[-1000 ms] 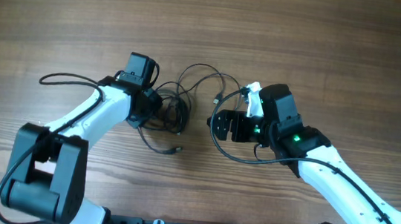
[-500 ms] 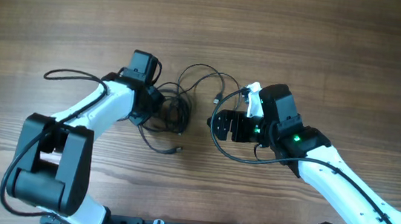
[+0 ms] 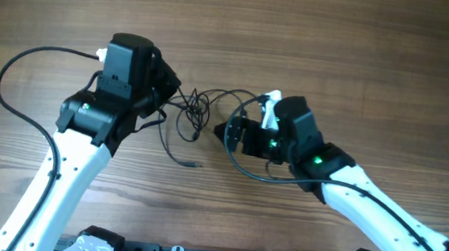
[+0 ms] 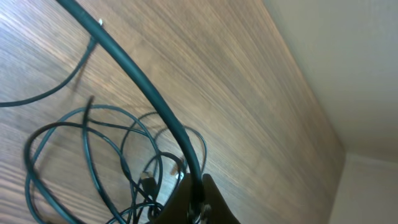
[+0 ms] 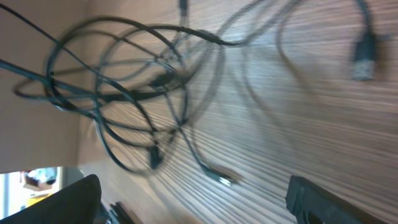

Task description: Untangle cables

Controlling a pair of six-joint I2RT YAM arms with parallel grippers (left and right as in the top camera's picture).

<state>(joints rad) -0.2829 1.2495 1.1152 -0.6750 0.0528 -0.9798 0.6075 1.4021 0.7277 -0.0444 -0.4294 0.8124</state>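
I take the one knot of cables (image 3: 195, 114) on the table (image 3: 342, 38) as my mark. I have two grippers in play, one on each side of that knot.

The left gripper (image 3: 167, 94) sits just left of the knot, at its edge. In the left wrist view its fingers (image 4: 198, 200) are pressed together on one cord, which runs in a curve from them up and over the loose loops.

The right gripper (image 5: 193, 183) sits just right of the knot. Its jaws are spread wide and no cord is pinched between them.

From the knot one big loop arcs out toward the right gripper. One loose tail runs down toward the robot's base and ends in a single tail plug (image 3: 194, 164).

The right wrist view is blurred, but I can make out two plug ends clearly: a silver-tipped plug (image 5: 219, 178) below the knot and a dark plug (image 5: 364, 50) well off to its side.

How many separate cords make up the knot I cannot tell.
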